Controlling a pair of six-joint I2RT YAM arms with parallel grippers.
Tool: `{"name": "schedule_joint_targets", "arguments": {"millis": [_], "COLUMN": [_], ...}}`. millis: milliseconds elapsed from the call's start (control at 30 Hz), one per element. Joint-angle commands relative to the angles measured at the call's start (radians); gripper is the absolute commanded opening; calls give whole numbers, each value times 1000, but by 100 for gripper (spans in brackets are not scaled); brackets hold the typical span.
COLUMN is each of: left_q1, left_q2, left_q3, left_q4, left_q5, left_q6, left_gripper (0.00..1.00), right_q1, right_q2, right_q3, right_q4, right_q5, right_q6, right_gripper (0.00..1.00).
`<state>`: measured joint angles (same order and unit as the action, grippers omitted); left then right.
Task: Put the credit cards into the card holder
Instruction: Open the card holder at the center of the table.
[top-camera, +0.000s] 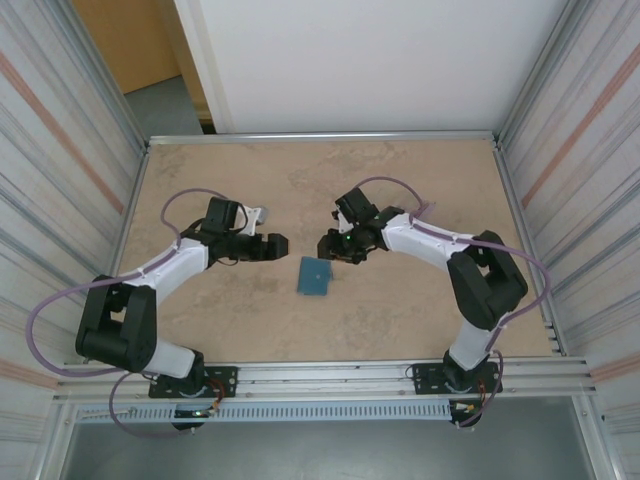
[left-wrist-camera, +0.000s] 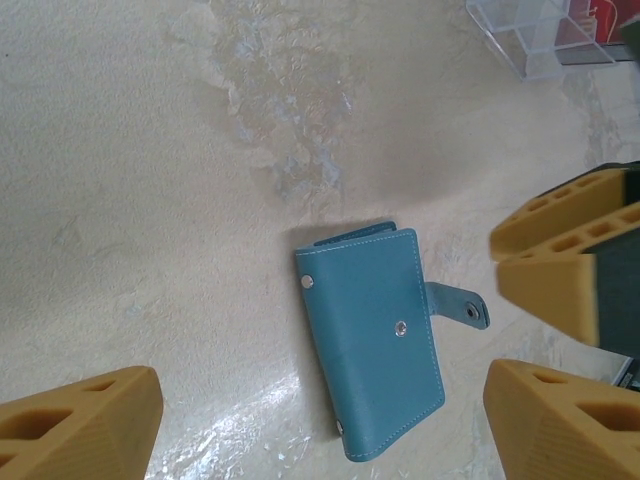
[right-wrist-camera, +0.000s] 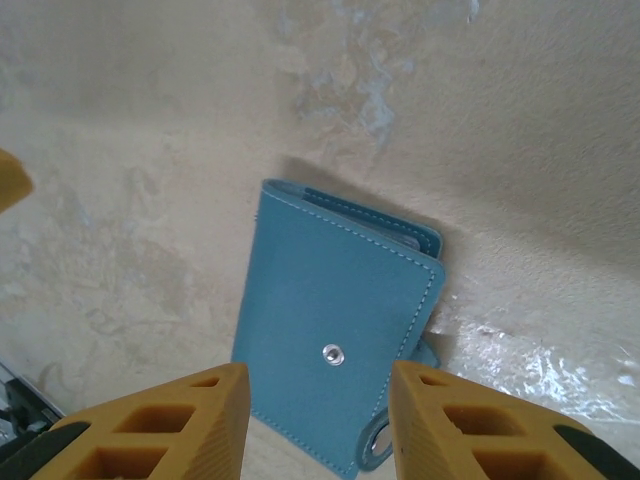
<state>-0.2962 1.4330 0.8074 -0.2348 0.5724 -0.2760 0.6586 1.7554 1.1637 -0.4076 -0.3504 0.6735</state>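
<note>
Right wrist view has the right gripper (right-wrist-camera: 320, 410) with its ribbed yellow fingers (right-wrist-camera: 150, 430) parted and empty. It is poised just above the small teal-blue leather card holder (right-wrist-camera: 335, 340), which lies folded flat on the marbled beige tabletop (right-wrist-camera: 130, 150) in the lower middle of the frame. I judge this stance a lead-in to pinning or lifting the cover. Left wrist view has the left gripper (left-wrist-camera: 322, 400) spread wide, also holding nothing, with the card holder lying on the table between its fingers. At the frame's right the right gripper's tips sit just beside the loose snap tab (left-wrist-camera: 460, 308), so the strap is unfastened and the cover should swing freely. A clear plastic case (left-wrist-camera: 530, 40) in the upper right corner seems to hold the thin red plastic credit cards (left-wrist-camera: 590, 25), though the corner is cropped. Top external view places the card holder mid-table, just below the two grippers and well apart from the metal rim (top-camera: 320, 135), leaving bare surface all round for opening it.
</note>
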Motion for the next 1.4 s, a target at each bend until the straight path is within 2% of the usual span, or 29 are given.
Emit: {"name": "schedule_joint_targets", "arguments": {"millis": [0,167,200,233,267,333,467,533,1067,1233,1367], "left_q1": [2,33,38,44,44,44,57,68,72,5,-125], "left_q2": [-23,-18,-19,-21,-25,-31,-45,-57,-75,-71,-46], "left_q3": [3,33,42,55,66,95,122,126,161,220,282], "left_q4": [-9,-46,-54,-67,-79,-115,-152,-168,-214,-285,-368], "left_q5": [23,9,4,-5,-18,-43,-72,-84,-93,-166,-288], "left_q6": [63,98,111,135,164,240,314,334,434,555,740], "left_gripper": [86,86,88,96,99,99,99,99,99,99,99], "right_q1": [-11,40,53,68,75,84,76,73,-3,-22,-27], "right_q2": [27,9,6,3,4,21,81,83,-4,30,58], "right_q3": [35,149,175,199,207,187,130,99,-84,-87,-93], "right_q4": [13,-102,-135,-160,-169,-138,-83,-59,-60,-38,-19], "right_q5": [-45,4,19,28,26,-5,-51,-56,4,-1,-5], "right_q6": [16,3,-5,-11,-11,8,34,44,41,35,33], "right_gripper": [39,40,40,40,40,39,19,14,13,13,13]}}
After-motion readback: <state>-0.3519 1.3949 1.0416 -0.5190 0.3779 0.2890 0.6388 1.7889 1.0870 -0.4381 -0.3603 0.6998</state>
